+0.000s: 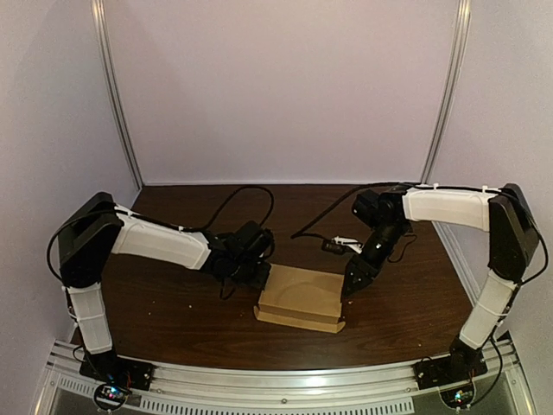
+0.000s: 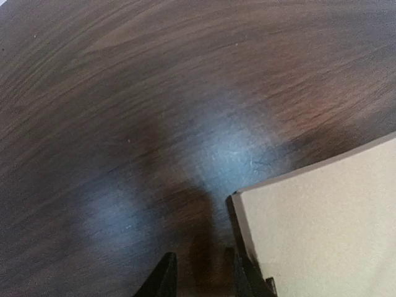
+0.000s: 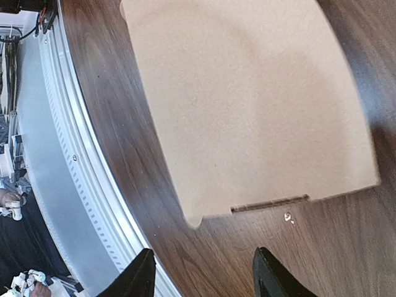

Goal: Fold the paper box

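One paper box [image 1: 302,296] beside right pincer [image 1: 351,291]

Lab booth (white panel walls [image 1: 285,86]), aluminium rail [image 1: 259,380], wooden table [image 1: 173,303]

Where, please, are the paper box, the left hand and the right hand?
paper box [image 1: 301,296], top external view, middle of its top panel.
left hand [image 2: 201,277], left wrist view, midway between its fingertips.
right hand [image 3: 204,275], right wrist view, midway between its fingertips.

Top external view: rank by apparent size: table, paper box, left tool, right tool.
Largest to smallest:
1. table
2. paper box
3. left tool and right tool: they look about alike and sit at different angles, so I am not ranking them.
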### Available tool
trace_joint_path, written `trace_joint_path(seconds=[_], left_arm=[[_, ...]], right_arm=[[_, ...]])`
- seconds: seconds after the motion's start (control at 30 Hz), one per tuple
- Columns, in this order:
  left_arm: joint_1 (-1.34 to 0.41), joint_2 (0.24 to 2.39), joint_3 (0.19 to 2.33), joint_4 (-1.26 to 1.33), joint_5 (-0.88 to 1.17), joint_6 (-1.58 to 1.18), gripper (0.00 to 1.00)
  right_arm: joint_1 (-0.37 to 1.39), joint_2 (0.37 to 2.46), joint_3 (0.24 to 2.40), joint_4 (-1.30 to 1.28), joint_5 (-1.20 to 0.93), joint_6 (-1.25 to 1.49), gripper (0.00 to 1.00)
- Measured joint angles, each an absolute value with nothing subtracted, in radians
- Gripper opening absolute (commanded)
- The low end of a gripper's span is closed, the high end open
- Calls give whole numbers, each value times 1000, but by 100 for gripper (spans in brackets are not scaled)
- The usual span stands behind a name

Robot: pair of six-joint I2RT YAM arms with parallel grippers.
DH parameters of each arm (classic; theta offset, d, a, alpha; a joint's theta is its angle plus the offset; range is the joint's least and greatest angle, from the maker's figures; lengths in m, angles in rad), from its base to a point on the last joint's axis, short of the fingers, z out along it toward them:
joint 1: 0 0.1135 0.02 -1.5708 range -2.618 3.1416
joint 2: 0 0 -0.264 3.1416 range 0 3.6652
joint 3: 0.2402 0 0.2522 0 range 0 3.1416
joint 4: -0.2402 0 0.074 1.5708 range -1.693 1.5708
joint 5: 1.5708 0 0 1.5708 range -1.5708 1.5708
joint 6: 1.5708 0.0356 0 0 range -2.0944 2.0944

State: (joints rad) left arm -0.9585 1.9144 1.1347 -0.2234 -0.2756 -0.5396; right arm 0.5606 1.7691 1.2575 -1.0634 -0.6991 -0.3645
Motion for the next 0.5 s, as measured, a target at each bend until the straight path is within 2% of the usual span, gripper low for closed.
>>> trace_joint_path(seconds=[0.2,0.3,0.5], left_arm=[[-965,1848,1118,-265,-310,-509,35],[-967,1794,1092,-284,-323,-496,35],[-967,1752,1061,-322,-321,-488,35]], right_arm=[[507,1669,1238,-1070,-657,-380,56],[497,1620,1176,-1063,-619,-390,54],[544,1651,1126,-1058,-585,-406,51]])
